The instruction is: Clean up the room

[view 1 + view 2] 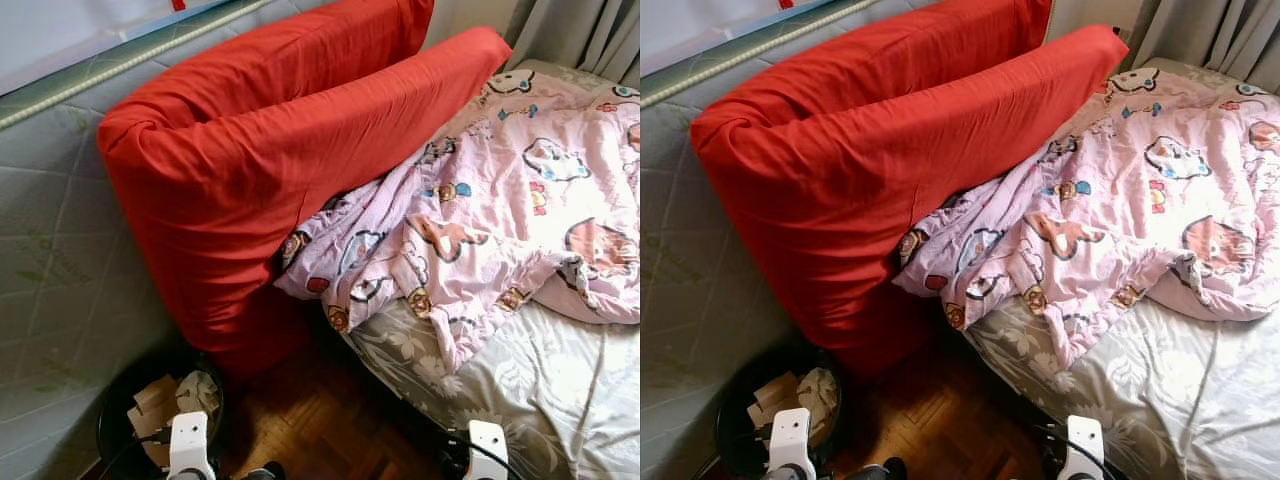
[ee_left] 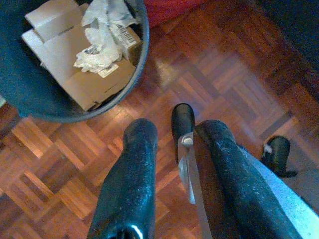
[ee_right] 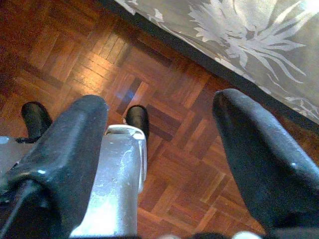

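A rumpled quilt [image 1: 500, 210] sprawls across the bed [image 1: 560, 390], spilling against the red cushion [image 1: 260, 170] beside it. Both arms hang idle over the floor near the bed's foot, left claw [image 2: 174, 149] and right claw [image 3: 159, 124] apart and empty, likely awaiting a target.

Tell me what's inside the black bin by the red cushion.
The black bin holds flattened cardboard boxes with crumpled white paper on top. Anything beneath them is covered.

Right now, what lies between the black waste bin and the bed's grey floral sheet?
Bare wooden parquet floor, seen in the left eye view between the black waste bin and grey floral sheet.
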`<state>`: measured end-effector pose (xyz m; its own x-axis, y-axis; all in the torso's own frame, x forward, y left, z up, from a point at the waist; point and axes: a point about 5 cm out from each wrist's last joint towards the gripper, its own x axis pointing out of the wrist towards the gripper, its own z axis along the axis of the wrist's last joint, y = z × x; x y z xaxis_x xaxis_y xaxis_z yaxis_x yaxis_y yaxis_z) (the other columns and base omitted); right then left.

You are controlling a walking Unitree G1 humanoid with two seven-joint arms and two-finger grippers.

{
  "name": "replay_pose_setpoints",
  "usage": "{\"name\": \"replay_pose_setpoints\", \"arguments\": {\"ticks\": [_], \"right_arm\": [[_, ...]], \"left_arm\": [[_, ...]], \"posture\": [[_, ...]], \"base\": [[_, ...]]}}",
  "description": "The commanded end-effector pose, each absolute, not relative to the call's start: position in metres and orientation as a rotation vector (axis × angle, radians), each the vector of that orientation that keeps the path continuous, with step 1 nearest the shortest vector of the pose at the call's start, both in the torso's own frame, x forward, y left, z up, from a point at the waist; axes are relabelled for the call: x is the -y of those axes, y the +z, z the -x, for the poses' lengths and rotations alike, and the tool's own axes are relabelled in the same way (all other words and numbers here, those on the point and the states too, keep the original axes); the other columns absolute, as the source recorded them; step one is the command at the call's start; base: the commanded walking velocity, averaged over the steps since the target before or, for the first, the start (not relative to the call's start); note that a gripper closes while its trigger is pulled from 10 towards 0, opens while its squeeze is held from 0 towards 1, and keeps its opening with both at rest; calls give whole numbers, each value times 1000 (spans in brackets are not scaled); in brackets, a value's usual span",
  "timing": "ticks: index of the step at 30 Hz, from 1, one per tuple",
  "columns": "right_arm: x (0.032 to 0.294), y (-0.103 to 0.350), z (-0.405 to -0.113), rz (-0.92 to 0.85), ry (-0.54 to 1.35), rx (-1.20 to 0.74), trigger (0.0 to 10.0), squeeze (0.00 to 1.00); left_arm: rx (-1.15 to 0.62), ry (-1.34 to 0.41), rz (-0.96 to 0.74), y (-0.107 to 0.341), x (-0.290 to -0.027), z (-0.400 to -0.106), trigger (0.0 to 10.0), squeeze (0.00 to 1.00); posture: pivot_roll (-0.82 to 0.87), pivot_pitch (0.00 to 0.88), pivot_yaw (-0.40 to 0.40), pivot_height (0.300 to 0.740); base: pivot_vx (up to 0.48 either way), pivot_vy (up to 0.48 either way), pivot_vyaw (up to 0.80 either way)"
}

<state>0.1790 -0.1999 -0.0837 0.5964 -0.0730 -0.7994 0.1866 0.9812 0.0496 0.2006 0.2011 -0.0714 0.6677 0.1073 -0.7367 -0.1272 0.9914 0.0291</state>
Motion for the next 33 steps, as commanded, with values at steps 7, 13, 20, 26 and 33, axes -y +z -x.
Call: {"name": "replay_pose_setpoints", "arguments": {"ticks": [7,13,20,26,33], "right_arm": [[201,-87,-173,-161,-168,-942,10000,0],[201,-86,-173,-152,-157,-935,10000,0],[201,-87,-172,-170,-168,-936,10000,0],[201,-87,-171,-152,-145,-936,10000,0],[197,-87,-172,-154,-111,-935,10000,0]], "left_arm": [[-859,128,27,-77,-200,-191,10000,0],[-860,122,18,-77,-200,-190,10000,0],[-863,120,17,-78,-199,-189,10000,0],[-869,118,16,-79,-198,-187,10000,0],[-875,119,18,-80,-199,-184,10000,0]], "posture": [[51,192,-16,740],[48,181,-14,740],[49,164,-12,740],[50,152,-12,740],[47,142,-8,740]], "base": [[0,0,-563],[0,0,0],[141,0,-163],[249,0,-394],[250,0,0]]}}
